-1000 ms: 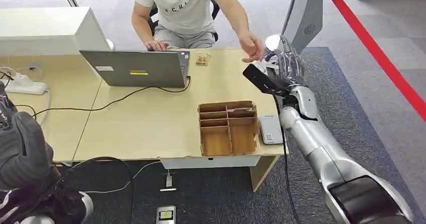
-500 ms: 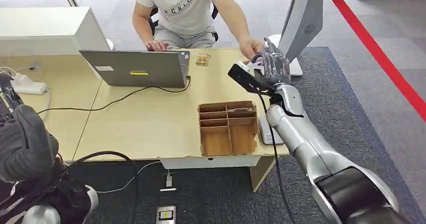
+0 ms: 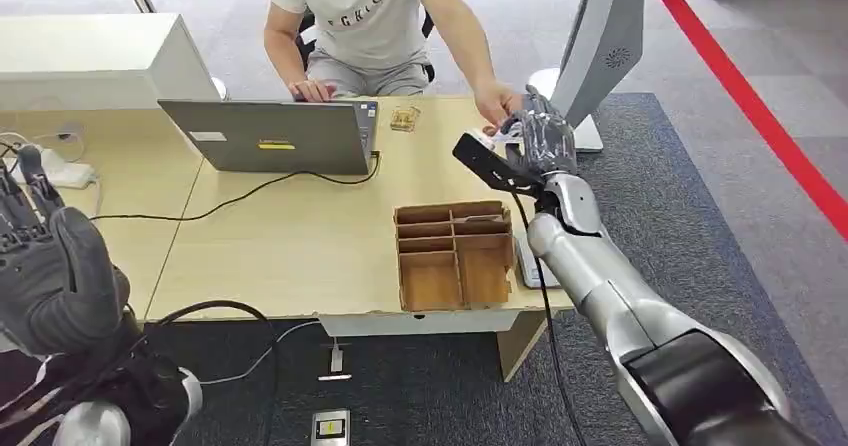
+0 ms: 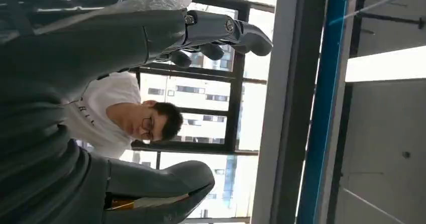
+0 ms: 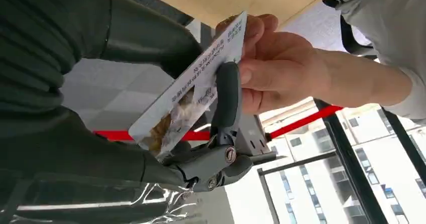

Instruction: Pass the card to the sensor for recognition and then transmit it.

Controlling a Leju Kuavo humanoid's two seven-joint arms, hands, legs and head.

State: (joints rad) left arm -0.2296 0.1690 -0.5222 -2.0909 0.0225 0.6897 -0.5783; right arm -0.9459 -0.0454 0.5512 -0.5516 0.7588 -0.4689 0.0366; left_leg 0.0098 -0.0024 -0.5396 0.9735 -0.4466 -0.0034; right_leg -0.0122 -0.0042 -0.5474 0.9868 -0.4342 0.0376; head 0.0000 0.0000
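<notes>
Card [image 5: 193, 91] handover is taking place at the far right corner of the wooden desk [image 3: 300, 236], which is serving as the landmark here. Compared with a second ago, the right hand [image 3: 540, 136] has shifted only slightly at that corner, and the seated person's hand [image 5: 274, 66] has come to meet it, so I judge the transmit step to be nearly finishing. The right hand is pinching the printed card between thumb and a finger while the person's fingers are closing on its other end. The left hand [image 3: 45, 266] is hanging off the desk's left side, fingers spread, holding nothing. A partitioned cardboard tray [image 3: 455, 254] is sitting at the desk's near edge, its compartments looking empty. The flat grey sensor pad [image 3: 530, 256] is lying just beside the tray's right wall.
</notes>
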